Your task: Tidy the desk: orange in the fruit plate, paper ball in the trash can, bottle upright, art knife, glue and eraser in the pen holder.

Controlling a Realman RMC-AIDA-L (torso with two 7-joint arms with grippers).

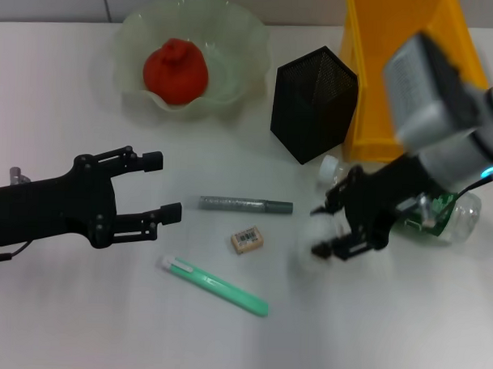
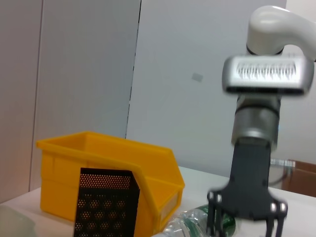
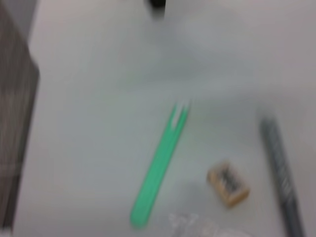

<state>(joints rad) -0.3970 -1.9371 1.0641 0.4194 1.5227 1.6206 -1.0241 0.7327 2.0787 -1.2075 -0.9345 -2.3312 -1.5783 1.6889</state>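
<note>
A: count on the desk (image 1: 79,324)?
B: one orange (image 1: 176,69), sitting in the one fruit plate (image 1: 243,39) at the back. One pen holder (image 1: 312,103), upright, just beside the one yellow trash can (image 1: 371,92). One bottle (image 1: 440,214) lying on its side in front of the trash can, white cap near the holder's base
A: small stuff?
B: one eraser (image 1: 247,239), barcode label up, mid-desk. One grey stick (image 1: 246,205) lying flat just behind it, looks like the glue. One green art knife (image 1: 215,286) flat in front of the eraser. None of the three touch each other
A: paper ball?
B: one paper ball (image 1: 316,244), pale blurred wad right at the right gripper's tips
A: right gripper state?
B: right gripper (image 1: 330,228) is low over the desk, between the eraser and the bottle. Fingers sit either side of the paper ball, narrow gap. Can't tell if they're actually clamped on it or just around it, too blurred
A: wrist cam help?
B: no. Right wrist view only shows knife, eraser and grey stick, plus a crumpled white edge at the frame border
A: left?
B: left gripper (image 1: 165,186) hovers over the left side of the desk, jaws spread wide, holding nothing, well apart from the small items. Its wrist view shows the trash can, the pen holder, the bottle and the right gripper across the desk
</note>
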